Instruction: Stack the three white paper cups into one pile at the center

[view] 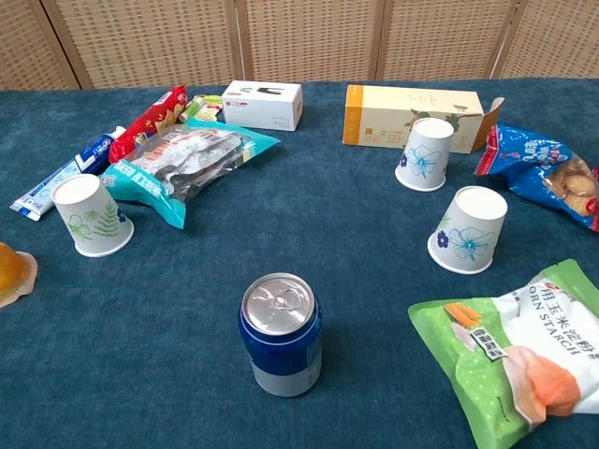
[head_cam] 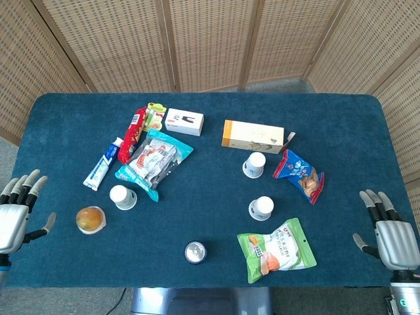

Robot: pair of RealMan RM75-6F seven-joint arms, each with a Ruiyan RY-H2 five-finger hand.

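Observation:
Three white paper cups stand upside down on the blue table. One with a green leaf print (head_cam: 123,197) (view: 91,216) is at the left. Two with blue flower prints are at the right: the farther cup (head_cam: 254,165) (view: 426,154) by the beige box, the nearer cup (head_cam: 261,208) (view: 469,230) in front of it. My left hand (head_cam: 18,209) hovers open at the table's left edge, far from the cups. My right hand (head_cam: 388,230) hovers open at the right edge. Neither hand shows in the chest view.
A blue can (head_cam: 195,252) (view: 281,334) stands near the front centre. Green starch bag (head_cam: 276,248), blue snack bag (head_cam: 300,174), beige box (head_cam: 253,136), white box (head_cam: 184,121), teal packet (head_cam: 153,162), red packet (head_cam: 132,134), toothpaste (head_cam: 104,164) and an orange jelly cup (head_cam: 90,219) lie around.

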